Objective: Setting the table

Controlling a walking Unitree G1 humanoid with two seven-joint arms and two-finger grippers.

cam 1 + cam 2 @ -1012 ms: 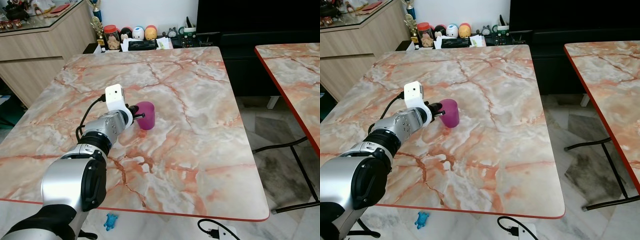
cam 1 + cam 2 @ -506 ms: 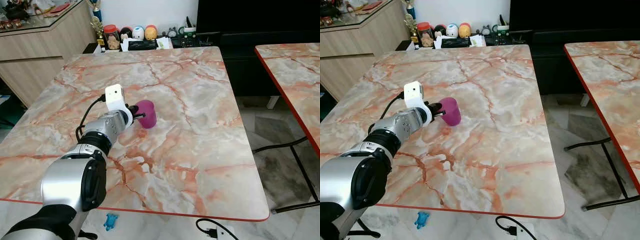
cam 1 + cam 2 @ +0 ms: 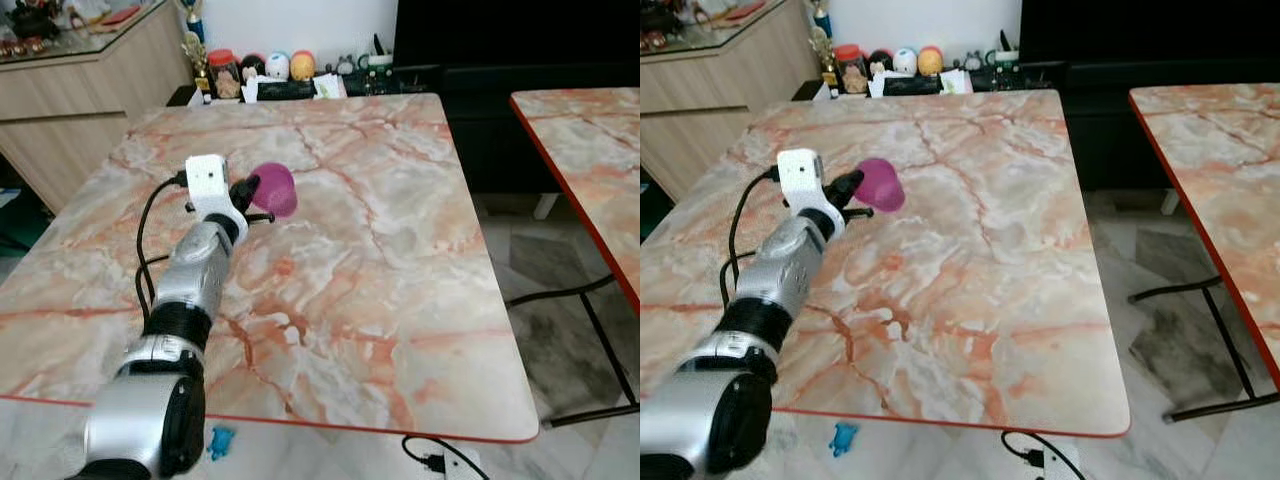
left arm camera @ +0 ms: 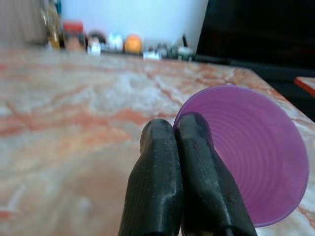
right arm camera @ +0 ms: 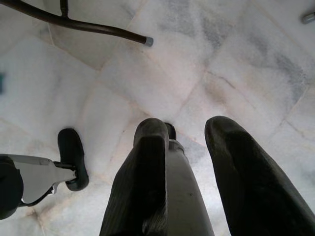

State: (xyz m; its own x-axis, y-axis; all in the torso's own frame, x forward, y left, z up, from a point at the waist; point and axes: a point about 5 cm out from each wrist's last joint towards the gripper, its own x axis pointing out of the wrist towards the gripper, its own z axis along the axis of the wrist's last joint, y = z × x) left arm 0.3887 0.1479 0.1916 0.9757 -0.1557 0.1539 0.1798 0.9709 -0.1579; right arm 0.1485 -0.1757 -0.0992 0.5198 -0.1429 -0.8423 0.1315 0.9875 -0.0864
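Left claw (image 3: 243,193): extended over the marble bench (image 3: 400,250), fingers pressed together on the rim of the purple cup (image 3: 275,189).
Cup position: held clear of the bench surface, tipped on its side, mouth facing back toward the left wrist camera; it sits above the left-centre part of the bench.
Grip detail: the left wrist view shows both black fingers (image 4: 162,182) closed tight with almost no gap between them, the cup wall apparently pinched between them at one edge of the rim.
Right claw (image 5: 187,167): hangs idle over the tiled floor (image 5: 221,59), fingers parted, nothing held.
Risk 1: the cup may rotate or slip out, because the hold is a single thin pinch at the rim of a light cup.
Risk 2: the cup may land on its side and roll, because it is tilted; the wrist likely needs to turn it upright before release.
Risk 3: the cable (image 3: 150,250) looping beside the left forearm could drag on the bench.
View difference: the head views show the height of the cup above the bench and its place on it; the left wrist view shows the ribbed inner wall of the cup (image 4: 256,152) and the finger closure.
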